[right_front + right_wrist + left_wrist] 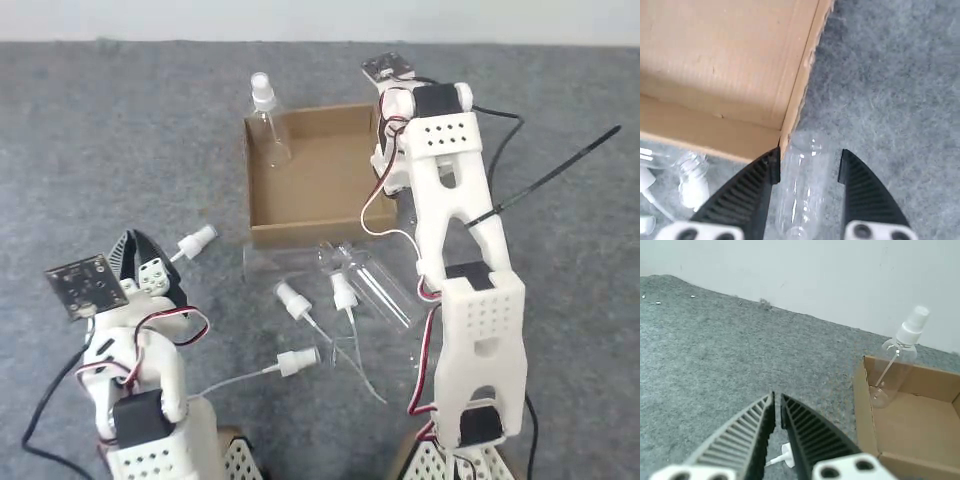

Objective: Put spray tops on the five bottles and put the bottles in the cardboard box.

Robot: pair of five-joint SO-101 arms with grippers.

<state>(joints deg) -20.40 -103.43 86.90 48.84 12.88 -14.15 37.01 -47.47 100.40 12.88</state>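
**Operator:** High view: task status?

**Technician:** One capped bottle [268, 125] stands upright in the upper-left corner of the cardboard box [300, 236] at frame centre. Judged from this, one unit of five is complete. Four cappings and four placements remain.

**Operator:** Loose parts?

**Technician:** Four spray tops lie on the grey mat [80, 150]. The nearest spray top [193, 242] is left of the box, just beside the left gripper [135, 248]. The other three spray tops [298, 360] lie below the box. Uncapped bottles [378, 283] lie along the box's front wall. Their count cannot be confirmed, because the clear bodies overlap and blend into the mat. The right arm [455, 230] also covers the area at the box's right wall.

**Operator:** Left wrist view?

**Technician:** The left gripper [777, 399] has its jaws pressed almost together and holds nothing. The nearest spray top [782, 458] lies on the mat beneath them, partly masked by a finger. Beyond it, the capped bottle [897, 357] stands in a corner of the box [860, 405].

**Operator:** Right wrist view?

**Technician:** The right gripper [809, 157] is partly open and straddles one uncapped bottle [802, 195]. This bottle lies on the mat just outside a box corner [785, 137]. Whether a jaw touches it cannot be determined, and its lower end is cut off. A second bottle neck [690, 180] lies near the front wall.
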